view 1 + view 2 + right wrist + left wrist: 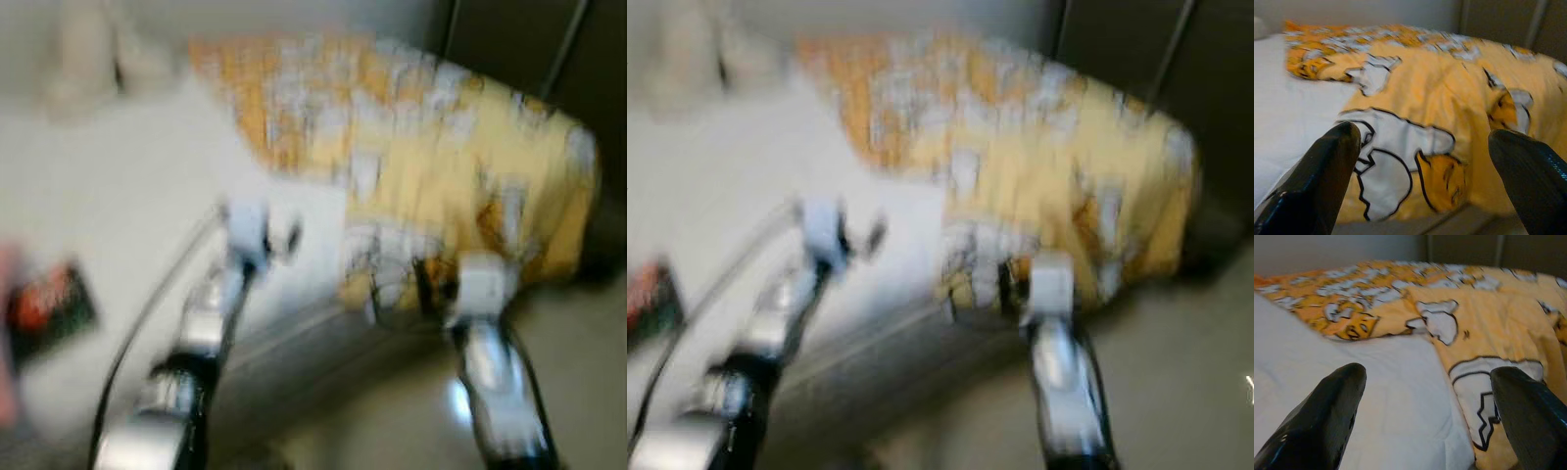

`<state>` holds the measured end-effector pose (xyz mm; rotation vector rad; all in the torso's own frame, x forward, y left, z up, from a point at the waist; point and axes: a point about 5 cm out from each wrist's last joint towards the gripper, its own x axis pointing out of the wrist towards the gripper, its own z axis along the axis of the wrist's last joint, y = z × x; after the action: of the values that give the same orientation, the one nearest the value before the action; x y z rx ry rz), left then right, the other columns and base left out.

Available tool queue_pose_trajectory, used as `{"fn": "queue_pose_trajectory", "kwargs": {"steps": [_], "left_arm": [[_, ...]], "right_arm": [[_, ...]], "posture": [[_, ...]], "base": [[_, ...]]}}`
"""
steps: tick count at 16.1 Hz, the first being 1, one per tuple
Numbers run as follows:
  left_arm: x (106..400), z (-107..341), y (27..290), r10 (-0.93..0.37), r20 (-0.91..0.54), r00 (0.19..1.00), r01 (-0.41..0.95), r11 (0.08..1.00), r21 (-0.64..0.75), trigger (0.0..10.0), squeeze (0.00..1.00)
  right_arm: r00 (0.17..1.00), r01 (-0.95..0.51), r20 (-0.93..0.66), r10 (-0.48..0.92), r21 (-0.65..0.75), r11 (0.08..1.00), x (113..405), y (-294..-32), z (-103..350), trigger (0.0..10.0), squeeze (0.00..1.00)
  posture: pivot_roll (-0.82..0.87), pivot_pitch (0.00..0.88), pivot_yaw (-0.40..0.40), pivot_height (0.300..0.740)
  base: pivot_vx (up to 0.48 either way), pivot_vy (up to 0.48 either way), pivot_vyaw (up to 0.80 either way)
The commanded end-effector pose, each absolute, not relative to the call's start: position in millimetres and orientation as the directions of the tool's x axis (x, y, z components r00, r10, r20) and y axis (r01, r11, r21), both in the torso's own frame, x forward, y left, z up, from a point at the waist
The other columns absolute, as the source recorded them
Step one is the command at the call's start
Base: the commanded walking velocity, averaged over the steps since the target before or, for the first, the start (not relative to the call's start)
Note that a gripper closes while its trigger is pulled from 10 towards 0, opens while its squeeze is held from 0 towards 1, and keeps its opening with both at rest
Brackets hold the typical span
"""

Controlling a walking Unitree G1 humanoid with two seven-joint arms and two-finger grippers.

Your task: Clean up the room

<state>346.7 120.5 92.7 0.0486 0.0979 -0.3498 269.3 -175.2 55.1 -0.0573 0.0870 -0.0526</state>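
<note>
Left gripper (pixel 1427 416): fingers (pixel 1327 416) spread wide apart, nothing between them, held above the white sheet (pixel 1376 401) of the bed just beside the edge of the yellow blanket (pixel 1488 328). Right gripper (pixel 1425 181): likewise spread and empty, poised over the blanket's hanging corner at the bed's near edge.

Yellow blanket: printed with white and orange cartoon figures, rumpled, bunched across the far and right part of the bed (pixel 137 225), draped over the right-hand corner toward the pale floor (pixel 578 382). White sheet bare on the left half. Pale pillow-like shape (pixel 93 54) at the head of the bed, too blurred to identify with certainty. Dark red-and-black object (pixel 49 308) on the sheet near the left border, unidentifiable. Dark panels (pixel 529 49) behind the bed at upper right.

Both eye views heavily smeared; silver forearms (pixel 500 382) recognisable, fingertips lost in blur. Blanket's right side cut off by the frame in the wrist views.
</note>
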Motion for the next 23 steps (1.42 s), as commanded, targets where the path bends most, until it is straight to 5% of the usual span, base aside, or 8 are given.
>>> {"fn": "queue_pose_trajectory", "kwargs": {"steps": [1, 5, 8, 12, 13, 18, 23], "left_arm": [[354.1, 105.1, 123.4, -0.343, -0.07, 0.937, 0.347, 0.936, 0.065, 10.0, 0.0], [354.1, 102.5, 117.0, -0.363, -0.089, 0.928, 0.371, 0.924, 0.098, 10.0, 0.0], [336.2, 90.5, 132.1, -0.29, -0.049, 0.956, 0.288, 0.957, -0.044, 10.0, 0.0], [265.3, 91.4, 157.3, -0.323, 0.029, 0.946, 0.322, 0.946, 0.03, 10.0, 0.0], [272.0, 92.1, 146.5, -0.337, 0.017, 0.941, 0.334, 0.938, 0.098, 10.0, 0.0], [281.2, 89.1, 129.0, -0.342, -0.043, 0.939, 0.343, 0.939, 0.018, 10.0, 0.0], [285.0, 85.9, 134.6, -0.27, -0.063, 0.961, 0.272, 0.962, 0.024, 10.0, 0.0]], "right_arm": [[0.997, 0.055, -0.056, -0.058, -0.05, 0.997, 275.0, -172.4, 61.0, 10.0, 0.0], [0.996, 0.052, -0.065, -0.054, -0.041, 0.998, 270.4, -172.1, 57.1, 10.0, 0.0], [0.995, 0.074, -0.059, -0.075, -0.017, 0.997, 253.2, -173.2, 52.7, 10.0, 0.0], [0.99, 0.041, -0.131, -0.051, -0.082, 0.996, 163.6, -187.9, 35.0, 10.0, 0.0], [0.989, 0.064, -0.128, -0.075, -0.089, 0.994, 168.0, -189.9, 35.3, 10.0, 0.0], [0.994, 0.082, -0.063, -0.084, -0.037, 0.996, 208.9, -171.4, 51.7, 10.0, 0.0], [0.993, 0.058, -0.103, -0.061, -0.036, 0.998, 207.5, -167.0, 44.1, 10.0, 0.0]], "posture": [[-0.07, 0.0, 0.066, 0.719], [-0.07, 0.0, 0.059, 0.719], [-0.08, 0.0, 0.067, 0.719], [-0.05, 0.0, 0.036, 0.719], [-0.04, 0.0, 0.028, 0.719], [-0.06, 0.0, 0.05, 0.719], [-0.06, 0.0, 0.042, 0.719]], "base": [[0.398, 0.266, -0.76], [0.112, 0.0, -0.75], [0.0, 0.0, -0.48], [0.0, 0.0, 0.0], [0.0, 0.0, 0.0], [0.267, -0.273, 0.0], [0.368, -0.305, 0.0]]}}
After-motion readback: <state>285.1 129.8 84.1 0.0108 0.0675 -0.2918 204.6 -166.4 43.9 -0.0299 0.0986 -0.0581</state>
